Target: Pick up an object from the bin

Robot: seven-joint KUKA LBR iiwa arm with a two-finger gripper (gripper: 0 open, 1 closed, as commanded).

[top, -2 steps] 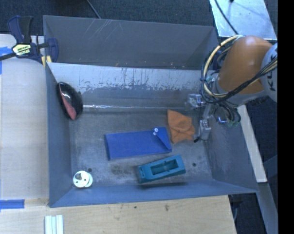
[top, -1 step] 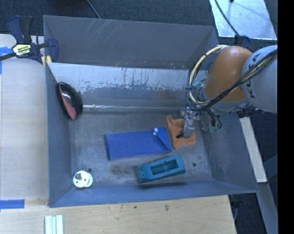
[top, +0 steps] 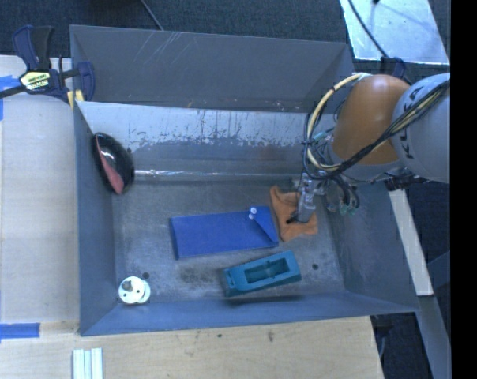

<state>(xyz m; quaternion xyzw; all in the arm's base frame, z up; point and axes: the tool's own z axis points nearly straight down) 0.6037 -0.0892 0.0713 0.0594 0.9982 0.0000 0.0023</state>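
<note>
Entry: pick one thing out of the bin point(top: 215, 69).

Position. My jaws are low over the bin floor, in its right part, at an orange lump point(top: 286, 219) that looks soft and crumpled. The lump lies directly under them and spreads a little to the view's left. Whether the jaws are parted, clenched or gripping the lump I cannot tell; from this angle their tips merge with it.

Key relation. The lump is somewhat longer from the back wall toward the front than it is across. My judgement: a close across the short way, straight down from here, suits it, and no sideways travel is needed.

Neighbours. A flat blue pouch point(top: 215, 235) lies to the left, its long axis running left to right. Its folded right corner is just beside the lump, possibly touching. A teal block point(top: 261, 275) lies in front, near but apart. A small white round thing point(top: 134, 290) in the front left corner and a dark oval thing with a pink face point(top: 112, 162) against the left wall are well apart.

Surface and room. The floor is flat, scuffed grey metal. The sloping right wall point(top: 365, 243) is near on my side, and bare floor lies behind, toward the back wall. Above is open, so a straight lift looks free. Risk, as I judge it: the pouch corner snags and drags along.
</note>
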